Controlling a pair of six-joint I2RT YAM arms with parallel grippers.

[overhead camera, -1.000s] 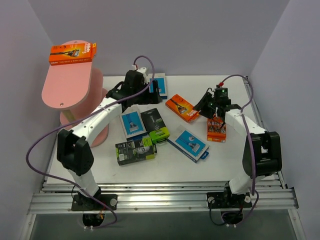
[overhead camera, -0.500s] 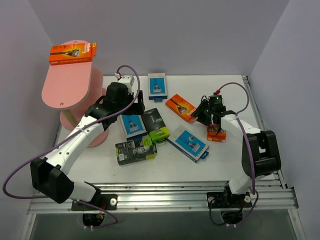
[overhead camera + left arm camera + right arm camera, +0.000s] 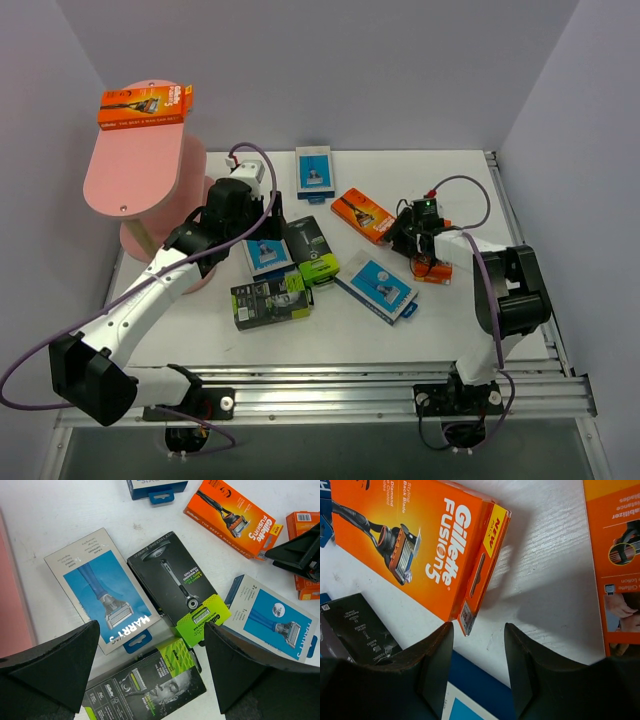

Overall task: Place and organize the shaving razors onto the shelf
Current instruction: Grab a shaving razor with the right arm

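The pink shelf [image 3: 135, 170] stands at the far left with one orange razor pack [image 3: 145, 105] on its top board. My left gripper [image 3: 258, 226] is open and empty above a blue pack [image 3: 102, 590], a black pack [image 3: 177, 580] and a black-and-lime pack [image 3: 150, 687]; it also shows in the left wrist view [image 3: 152, 630]. My right gripper [image 3: 402, 238] is open and empty, low over the table, its fingertips [image 3: 445, 630] just short of the corner of an orange Fusion5 pack [image 3: 415, 545]. A second orange pack [image 3: 615, 555] lies to its right.
One blue pack [image 3: 314, 170] lies alone at the back of the table. Another blue pack [image 3: 378, 285] lies in front of the right gripper, beside the black packs. The shelf's pink edge [image 3: 12, 590] is close on the left of the left gripper. Grey walls enclose the table.
My left arm has pulled back from the far blue pack to above the middle cluster. My right gripper has moved left and down toward the orange Fusion5 pack.
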